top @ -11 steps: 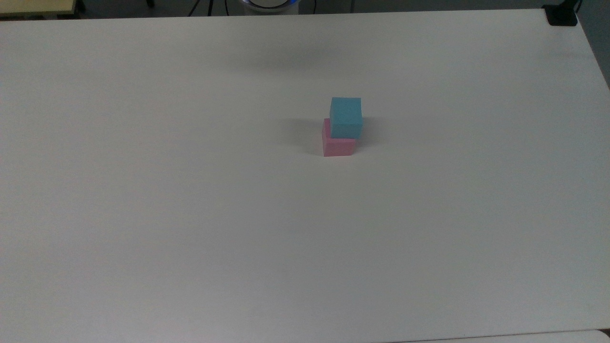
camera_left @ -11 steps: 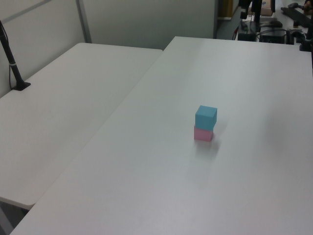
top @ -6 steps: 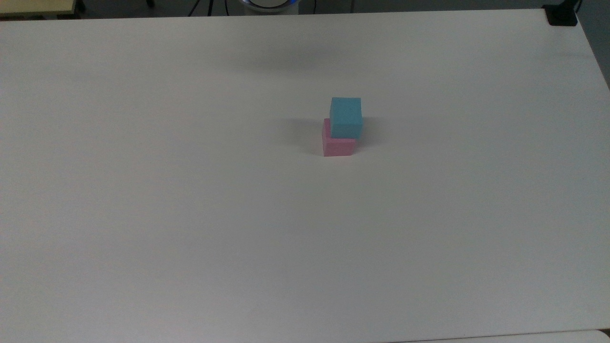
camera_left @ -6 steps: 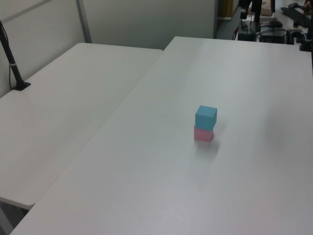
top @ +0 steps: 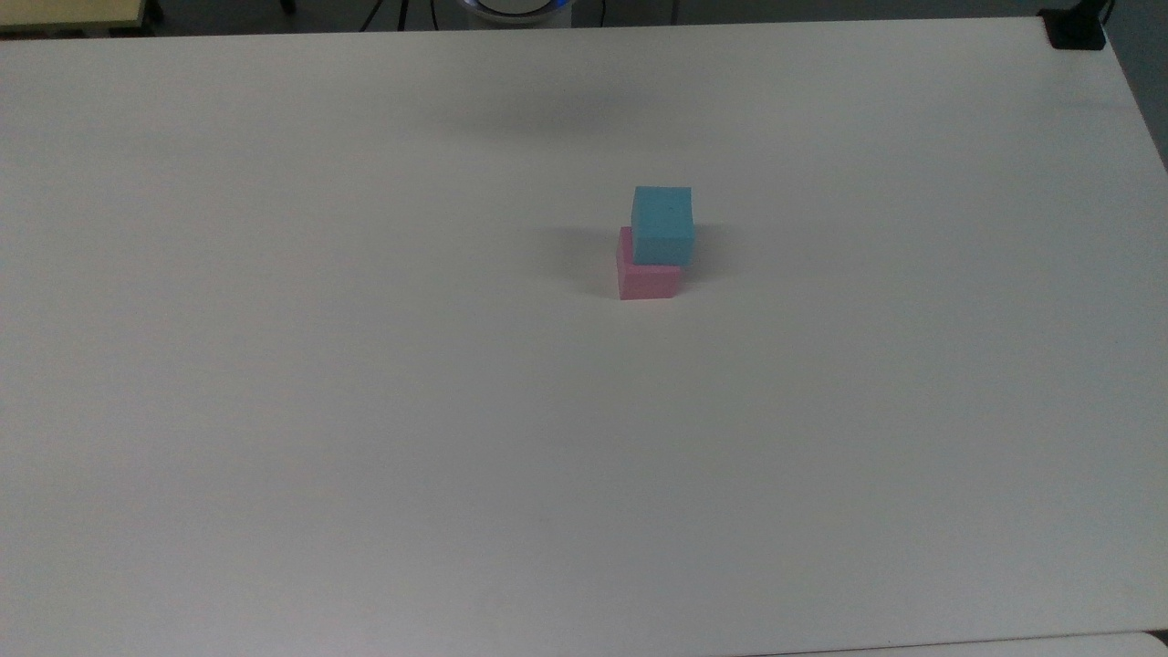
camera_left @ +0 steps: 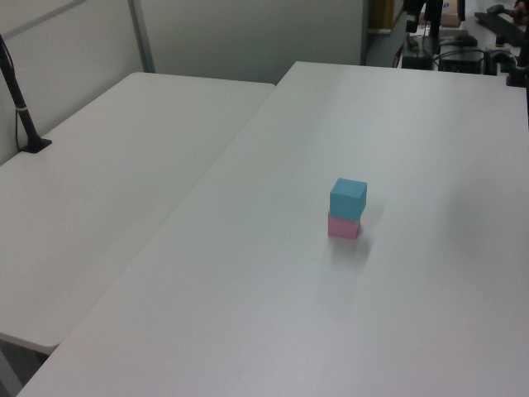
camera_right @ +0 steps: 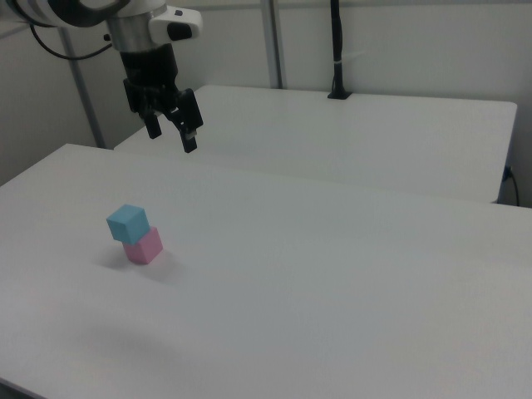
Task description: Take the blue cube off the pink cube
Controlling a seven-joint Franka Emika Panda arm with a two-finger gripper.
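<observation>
The blue cube (top: pixel 662 224) (camera_left: pixel 348 198) (camera_right: pixel 127 223) rests on top of the pink cube (top: pixel 646 279) (camera_left: pixel 343 227) (camera_right: pixel 145 246), turned a little askew to it, near the middle of the white table (top: pixel 365 411). In the right view my gripper (camera_right: pixel 172 137) hangs high above the table, up and to the right of the stack and well clear of it. Its fingers are open and hold nothing.
A second white table (camera_left: pixel 107 182) (camera_right: pixel 374 141) adjoins this one, with a black pole (camera_left: pixel 21 107) (camera_right: pixel 336 50) standing on it. A black clamp (top: pixel 1075 29) sits at the top view's upper right corner. Cables and equipment (camera_left: pixel 463 41) lie beyond the far edge.
</observation>
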